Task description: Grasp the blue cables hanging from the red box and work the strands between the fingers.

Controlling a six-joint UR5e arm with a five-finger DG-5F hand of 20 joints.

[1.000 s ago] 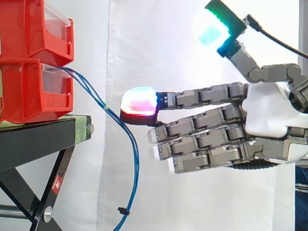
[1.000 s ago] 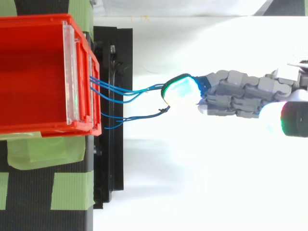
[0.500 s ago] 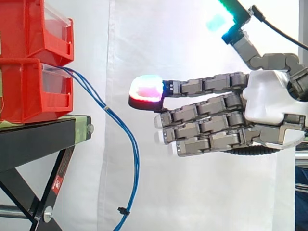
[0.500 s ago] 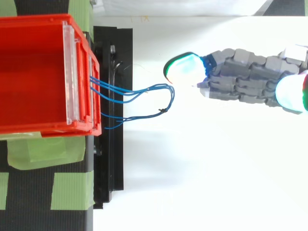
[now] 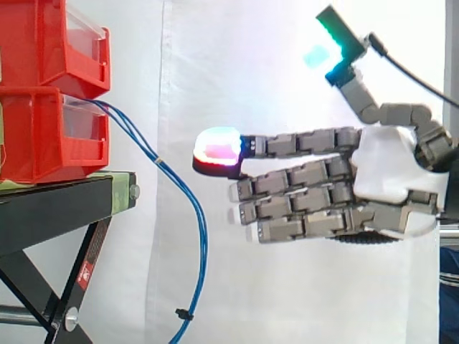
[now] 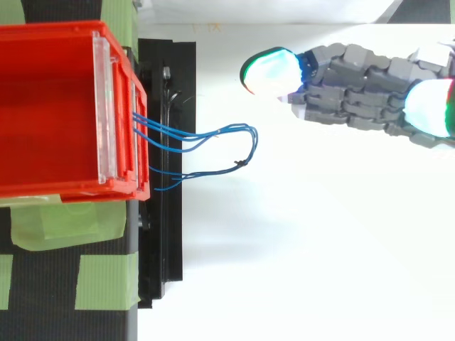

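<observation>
Thin blue cables [image 5: 188, 208] come out of the lower red box [image 5: 50, 132] and hang in a loop down past the black stand; in the top view the cables [image 6: 213, 135] bow out to the right of the box front [image 6: 121, 106]. My hand [image 5: 391, 175] floats to the right of the strands with straight fingers pointing left and the thumb raised. Its leading fingertip [image 5: 217, 149] glows white and red, apart from the cables. In the top view the hand [image 6: 355, 78] sits above and right of the loop, holding nothing.
Two red bins are stacked on a black stand [image 5: 64, 208] with green tape patches [image 6: 99, 280]. A white curtain [image 5: 287, 72] hangs behind. A small black tie [image 5: 184, 313] binds the cables low down.
The hand has pulled back from the cables, shifting right in the side view and toward the top edge in the top view. The strands still hang in the same free loop.
</observation>
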